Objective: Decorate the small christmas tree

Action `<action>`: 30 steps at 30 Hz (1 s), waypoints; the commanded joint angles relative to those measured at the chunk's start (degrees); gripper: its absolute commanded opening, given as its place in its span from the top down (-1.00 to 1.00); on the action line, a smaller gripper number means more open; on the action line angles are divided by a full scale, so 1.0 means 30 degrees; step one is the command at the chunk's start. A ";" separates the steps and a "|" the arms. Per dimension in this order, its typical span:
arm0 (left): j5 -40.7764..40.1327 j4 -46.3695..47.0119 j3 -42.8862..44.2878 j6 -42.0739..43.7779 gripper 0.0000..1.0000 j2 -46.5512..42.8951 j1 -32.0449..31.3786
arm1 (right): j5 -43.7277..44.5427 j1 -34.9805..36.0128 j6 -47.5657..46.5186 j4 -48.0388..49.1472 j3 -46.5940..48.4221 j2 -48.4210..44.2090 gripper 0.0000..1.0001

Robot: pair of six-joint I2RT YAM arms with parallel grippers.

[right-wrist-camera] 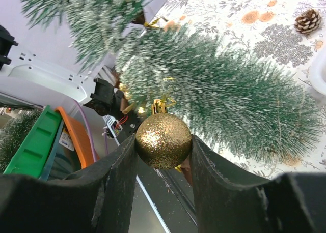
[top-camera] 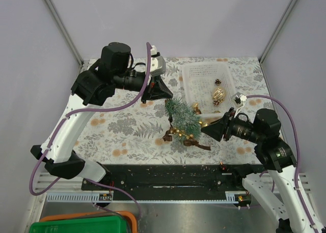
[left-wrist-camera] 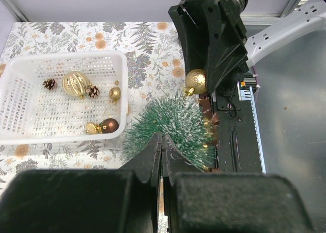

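In right jaws, bauble [right-wrist-camera: 163, 140], tree [right-wrist-camera: 229, 106] cropped

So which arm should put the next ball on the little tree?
The right one. The jaws of the right arm hold a gold glitter ball right beside the tree. The left arm has its jaws shut on the tree's tip, probably steadying it, so it is busy.

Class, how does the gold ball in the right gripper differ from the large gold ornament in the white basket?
The gold ball is glitter-coated; the large gold ornament is glossy and ribbed. The ball is clamped in the right gripper; the ornament lies loose in the white basket. Both are gold.
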 commanded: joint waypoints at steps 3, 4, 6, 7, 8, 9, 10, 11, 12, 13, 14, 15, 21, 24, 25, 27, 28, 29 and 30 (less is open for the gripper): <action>0.0607 0.0850 0.0549 -0.0241 0.96 -0.0055 0.0030 | -0.1310 -0.0044 -0.0643 0.0582 0.1439 0.0419 0.26; 0.0607 0.0850 0.0520 -0.0241 0.96 -0.0056 0.0059 | -0.1340 -0.0073 -0.0702 0.0699 0.1528 0.0565 0.25; 0.0578 0.0850 0.0549 -0.0241 0.96 -0.0114 0.0030 | -0.1341 -0.0073 -0.0818 0.0992 0.1703 0.0829 0.24; 0.0578 0.0850 0.0520 -0.0212 0.96 -0.0114 0.0030 | -0.1282 -0.0073 -0.0877 0.1080 0.1762 0.0976 0.24; 0.0549 0.0850 0.0462 -0.0212 0.96 -0.0143 0.0030 | -0.1166 -0.0073 -0.0994 0.1110 0.1879 0.1093 0.23; 0.0549 0.0850 0.0462 -0.0183 0.96 -0.0173 0.0030 | -0.1048 -0.0073 -0.1169 0.1111 0.1996 0.1152 0.23; 0.0549 0.0850 0.0433 -0.0183 0.96 -0.0173 0.0059 | -0.0844 -0.0073 -0.1258 0.1082 0.2084 0.1211 0.22; 0.0520 0.0850 0.0403 -0.0154 0.96 -0.0173 0.0030 | -0.0552 -0.0073 -0.1404 0.1081 0.2172 0.1211 0.21; 0.0519 0.0850 0.0432 -0.0153 0.96 -0.0144 0.0030 | -0.0259 -0.0073 -0.1579 0.1023 0.2231 0.1182 0.21; 0.0548 0.0879 0.0403 -0.0153 0.96 -0.0173 0.0030 | 0.0121 -0.0073 -0.1755 0.0936 0.2319 0.1211 0.18; 0.0549 0.0850 0.0461 -0.0153 0.96 -0.0144 0.0059 | 0.0386 -0.0073 -0.2018 0.0819 0.2407 0.1240 0.17; 0.0607 0.0850 0.0433 -0.0153 0.96 -0.0144 0.0030 | 0.0823 -0.0073 -0.2137 0.0789 0.2465 0.1299 0.17; 0.0783 0.0850 0.0345 -0.0212 0.95 -0.0056 0.0001 | 0.2877 -0.0073 -0.2547 0.1198 0.2525 0.1211 0.11; 0.0900 0.0850 0.0286 -0.0212 0.95 0.0032 -0.0087 | 0.2821 -0.0073 -0.2577 0.1666 0.2496 0.1474 0.11; 0.0929 0.0879 0.0286 -0.0212 0.96 0.0061 -0.0145 | 0.2675 -0.0073 -0.2548 0.1812 0.2466 0.1620 0.11; 0.0929 0.0850 0.0344 -0.0212 0.96 0.0149 -0.0204 | 0.2440 -0.0073 -0.2519 0.2047 0.2437 0.1796 0.11; 0.0959 0.0850 0.0344 -0.0212 0.96 0.0149 -0.0233 | 0.2381 -0.0073 -0.2519 0.2077 0.2379 0.1826 0.11; 0.0930 0.0850 0.0344 -0.0183 0.96 0.0178 -0.0234 | 0.2380 -0.0073 -0.2490 0.2193 0.2291 0.1885 0.10; 0.0988 0.0850 0.0344 -0.0183 0.96 0.0208 -0.0292 | 0.2351 -0.0073 -0.2460 0.2311 0.2203 0.1885 0.10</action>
